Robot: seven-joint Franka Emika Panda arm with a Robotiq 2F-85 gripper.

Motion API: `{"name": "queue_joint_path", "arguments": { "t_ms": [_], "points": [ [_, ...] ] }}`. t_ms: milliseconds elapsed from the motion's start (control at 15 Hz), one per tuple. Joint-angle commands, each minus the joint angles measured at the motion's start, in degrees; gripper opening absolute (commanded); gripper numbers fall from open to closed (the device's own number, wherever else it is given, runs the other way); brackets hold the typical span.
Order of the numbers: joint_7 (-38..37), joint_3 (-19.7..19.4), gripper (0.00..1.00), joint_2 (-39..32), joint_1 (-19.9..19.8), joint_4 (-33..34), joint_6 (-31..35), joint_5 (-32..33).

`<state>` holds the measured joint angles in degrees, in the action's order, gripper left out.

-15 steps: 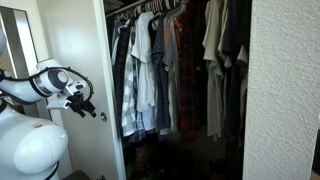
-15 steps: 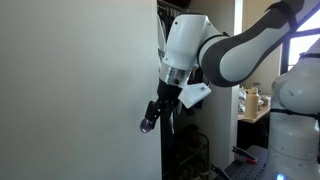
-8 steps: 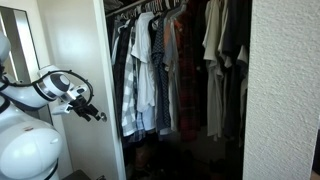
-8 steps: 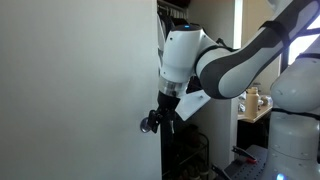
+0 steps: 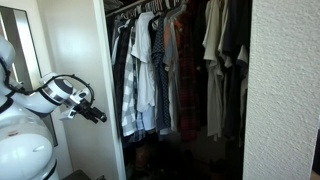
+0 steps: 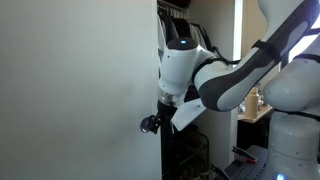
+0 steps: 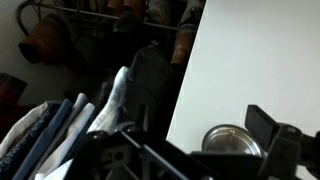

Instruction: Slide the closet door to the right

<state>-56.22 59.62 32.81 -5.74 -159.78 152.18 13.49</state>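
In an exterior view, the closet door [image 5: 75, 60] is seen as a tall white panel left of the open closet [image 5: 200, 150], which is filled with shirts [image 5: 145, 75] hung from a rod. The pincer [image 5: 97, 116] is held at the door's right edge.

In an exterior view, the pincer [image 6: 150, 124] is set against the door [image 6: 70, 90] near its edge. It stands fully open.

In the wrist view, a round silver pull [image 7: 232, 141] is sunk in the door [image 7: 250, 60], just beside a dark finger [image 7: 268, 125]. Striped clothes [image 7: 50, 130] are seen to the left.
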Motion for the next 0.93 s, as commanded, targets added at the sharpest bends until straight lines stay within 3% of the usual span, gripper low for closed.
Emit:
{"name": "queue_joint_path", "arguments": {
  "t_ms": [0, 600, 867],
  "points": [
    [-3.3, 3.5, 1.0, 1.4, -5.3, 0.1, 3.6, 3.2],
    [-16.7, 11.8, 1.0, 2.7, -18.8, 0.3, 14.6, 14.2],
    [-20.8, 13.5, 1.0, 4.4, -22.0, 0.2, 17.1, 18.9]
  ]
}}
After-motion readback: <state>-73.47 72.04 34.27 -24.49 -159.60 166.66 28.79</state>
